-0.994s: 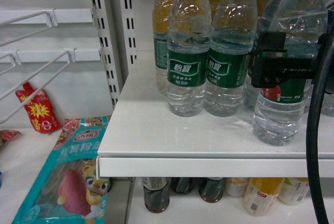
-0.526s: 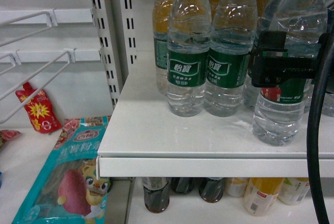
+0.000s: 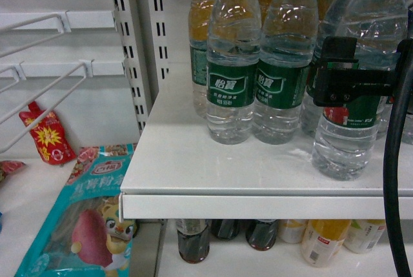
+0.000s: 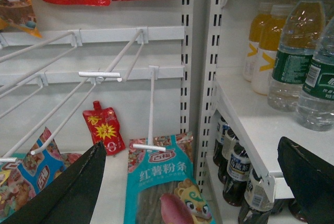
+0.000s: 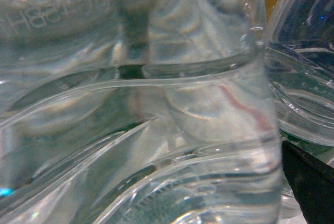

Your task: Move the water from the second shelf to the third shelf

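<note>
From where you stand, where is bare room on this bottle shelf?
The white shelf is bare at its left side and along the front edge, ahead of the two green-label water bottles. Behind them it is packed. The right claw crowds the front-right bottle.

My right gripper (image 3: 352, 83) is reaching in from the right edge of the head view, at middle height, with its black fingers (image 3: 332, 80) closing around the water (image 3: 352, 141). A black cable is hanging down beside it. My left gripper (image 4: 193, 182) is staying low, its two dark fingers (image 4: 68, 192) spread wide apart, holding nothing.
</note>
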Robot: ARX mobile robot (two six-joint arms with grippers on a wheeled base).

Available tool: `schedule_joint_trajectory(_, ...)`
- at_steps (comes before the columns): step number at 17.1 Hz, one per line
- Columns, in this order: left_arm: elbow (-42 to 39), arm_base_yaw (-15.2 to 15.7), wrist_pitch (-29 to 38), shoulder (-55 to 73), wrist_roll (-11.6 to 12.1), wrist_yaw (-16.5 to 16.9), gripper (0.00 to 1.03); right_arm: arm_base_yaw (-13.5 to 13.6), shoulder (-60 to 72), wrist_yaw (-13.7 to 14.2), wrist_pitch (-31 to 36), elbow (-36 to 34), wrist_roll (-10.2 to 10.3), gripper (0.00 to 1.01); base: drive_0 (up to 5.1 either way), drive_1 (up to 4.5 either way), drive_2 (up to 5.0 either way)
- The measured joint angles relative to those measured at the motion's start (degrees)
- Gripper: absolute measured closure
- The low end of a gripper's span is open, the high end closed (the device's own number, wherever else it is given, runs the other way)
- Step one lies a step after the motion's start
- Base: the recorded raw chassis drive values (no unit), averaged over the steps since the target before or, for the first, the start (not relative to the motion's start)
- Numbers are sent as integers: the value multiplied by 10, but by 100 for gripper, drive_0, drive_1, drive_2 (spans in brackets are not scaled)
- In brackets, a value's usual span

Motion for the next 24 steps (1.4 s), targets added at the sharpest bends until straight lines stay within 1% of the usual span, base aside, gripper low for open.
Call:
schedule_joint_trajectory(3, 0, 0, 0, 0, 0, 0, 5, -5, -19, -6, -2, -6, 0, 3, 0, 0, 0)
schedule_joint_trajectory(4, 0, 0, 0, 0, 0, 0, 5, -10, -30, -19, -2, -18, 0, 3, 0, 0, 0)
schedule_joint_trajectory(6, 0, 0, 0, 0, 0, 0, 5, -23, -58, -32, -7, -40, -1, 3, 0, 0, 0)
schedule_joint_trajectory(13, 0, 0, 0, 0, 0, 0, 5, -26, -68, -44, -13, -45, 0, 3, 0, 0, 0)
schedule_joint_trajectory(18, 0, 0, 0, 0, 0, 0, 5, -26, -75, -49, -30, -42, 0, 3, 0, 0, 0)
schedule_joint_trajectory(24, 0, 0, 0, 0, 0, 0, 5, -38, -100, -62, -57, -43, 0, 3, 0, 0, 0)
